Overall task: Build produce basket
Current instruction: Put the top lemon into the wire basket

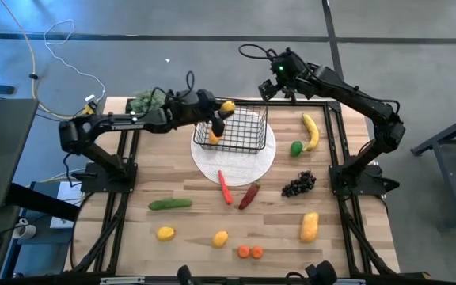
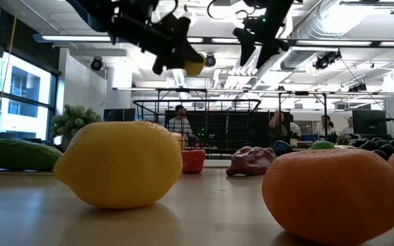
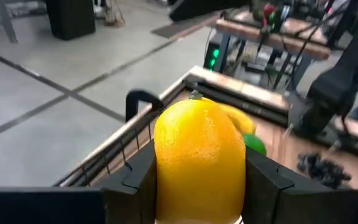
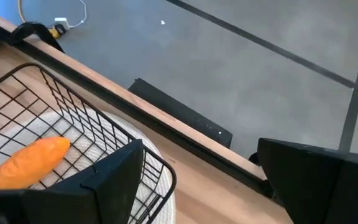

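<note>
A wooden bench (image 1: 188,226) carries a round white plate (image 1: 253,165) near its far edge, and on that plate stands the black wire-mesh basket (image 1: 248,131), with 1 orange piece of produce (image 4: 30,162) already lying inside. The left arm reaches in from the bench's left edge; the left gripper (image 1: 222,113) hangs above the basket's left end, its fingers clamped tight on a lemon (image 3: 199,158). The right arm bends in from the right edge, the right gripper (image 1: 271,87) hovering over the far edge just behind the basket, fingers spread wide and empty. Loose produce lies on the bench: a banana (image 1: 311,129) and a green fruit (image 1: 296,147) near the right edge, dark grapes (image 1: 298,184), a cucumber (image 1: 170,203), a red chilli (image 1: 225,188), a mango (image 1: 309,226), 2 lemons (image 1: 165,233) and 2 oranges toward the near edge.
</note>
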Robot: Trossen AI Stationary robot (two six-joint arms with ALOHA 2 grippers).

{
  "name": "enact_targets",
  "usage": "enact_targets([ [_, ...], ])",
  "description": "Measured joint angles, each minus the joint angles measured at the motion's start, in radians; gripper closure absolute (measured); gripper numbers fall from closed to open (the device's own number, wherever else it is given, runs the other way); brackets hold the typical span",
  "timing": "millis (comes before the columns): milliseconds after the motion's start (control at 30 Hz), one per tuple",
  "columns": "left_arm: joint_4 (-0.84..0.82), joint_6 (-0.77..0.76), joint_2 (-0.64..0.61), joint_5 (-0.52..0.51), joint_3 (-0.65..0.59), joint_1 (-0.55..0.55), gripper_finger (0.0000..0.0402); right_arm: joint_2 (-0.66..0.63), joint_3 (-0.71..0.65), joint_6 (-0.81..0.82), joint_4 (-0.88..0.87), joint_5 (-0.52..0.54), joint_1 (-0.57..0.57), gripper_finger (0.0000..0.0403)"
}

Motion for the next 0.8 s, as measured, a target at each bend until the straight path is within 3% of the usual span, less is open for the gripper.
enact_targets([
  [433, -0.005, 0.007, 0.152, 0.038, 0.0, -0.017, 0.0254, 0.0, 0.0, 0.071, -0.084, 0.0, 0.0, 0.0104],
  [800, -0.131, 0.007, 0.199, 0.006, -0.001, -0.039, 0.0254, 0.0, 0.0, 0.16, -0.179, 0.0, 0.012, 0.0104],
])
